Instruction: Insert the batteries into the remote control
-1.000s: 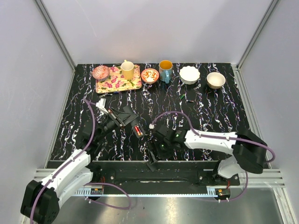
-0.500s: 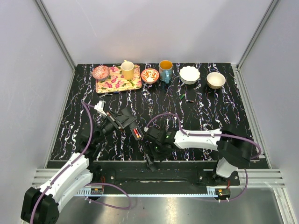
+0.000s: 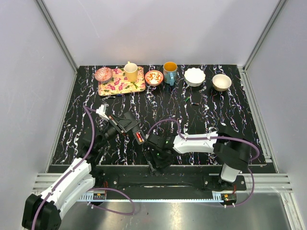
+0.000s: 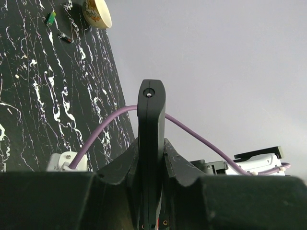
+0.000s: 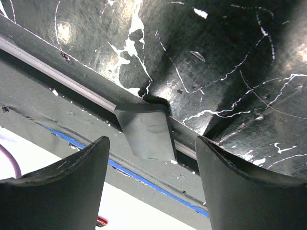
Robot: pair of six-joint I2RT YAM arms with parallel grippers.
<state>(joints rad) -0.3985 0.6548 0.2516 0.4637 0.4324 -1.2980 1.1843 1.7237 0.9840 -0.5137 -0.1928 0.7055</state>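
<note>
My left gripper (image 3: 125, 123) is shut on the remote control (image 3: 138, 135), a slim black bar held above the table left of centre, with a red mark near its free end. The left wrist view shows the remote control (image 4: 151, 115) edge-on, clamped between both fingers. My right gripper (image 3: 156, 159) hangs open at the table's front edge. In the right wrist view its fingers (image 5: 72, 187) stand wide apart around a flat dark grey piece (image 5: 146, 129) that lies across that edge, without touching it. A small green item (image 3: 187, 99) and a small dark one (image 3: 194, 103) lie far back; whether they are batteries I cannot tell.
Along the back stand a flowered tray (image 3: 115, 87) with a yellow cup (image 3: 130, 72) and a pink bowl (image 3: 103, 74), then a red bowl (image 3: 153, 77), a blue mug (image 3: 170, 72), a white bowl (image 3: 194, 76) and a beige bowl (image 3: 221, 82). A metal rail (image 3: 192, 178) runs below the front edge.
My right gripper has moved left and toward the table's front edge, staying open. The left gripper, with the remote control in it, has shifted slightly left.
</note>
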